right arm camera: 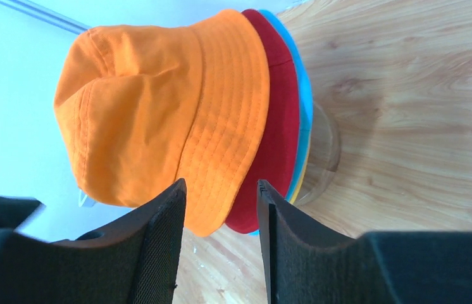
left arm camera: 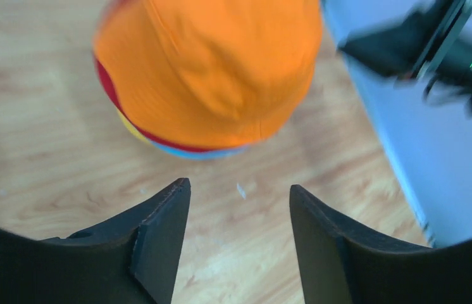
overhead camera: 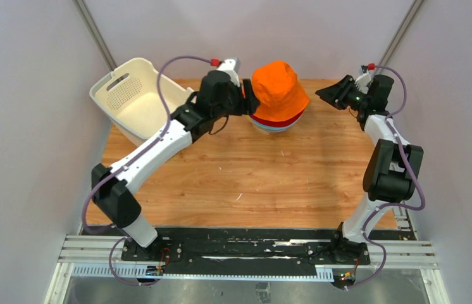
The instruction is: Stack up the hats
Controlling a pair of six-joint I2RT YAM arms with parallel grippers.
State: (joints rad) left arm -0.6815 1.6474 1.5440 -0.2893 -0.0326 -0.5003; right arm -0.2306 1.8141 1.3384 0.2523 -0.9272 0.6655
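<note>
Technician: Table layout, largest item first?

Inspector: The wooden table carries everything. A white perforated basket sits at its far left corner, tilted up onto the edge. The hat stack stands at far centre, well apart from the basket.

Technician: Stack composition?

Inspector: The orange hat is on top, crown up, and covers most of the pile. Beneath it only brims show: the red hat directly under, then the teal hat, then a thin edge of the yellow hat. A pale stand shows below the brims, resting on the table. Any hat lower in the pile cannot be made out.

Technician: Left gripper status?

Inspector: It is just beside the stack on the stack's left. Its fingers stand clearly parted with bare table between them, and they grip nothing. In the left wrist view the orange hat lies ahead of the fingertips, apart from them.

Technician: Right gripper status?

Inspector: It is on the stack's right, pointing at it. Its fingers are parted by a moderate gap and hold nothing. The right wrist view shows the orange brim lined up behind that gap; the top view shows open table between fingertips and brim.
</note>
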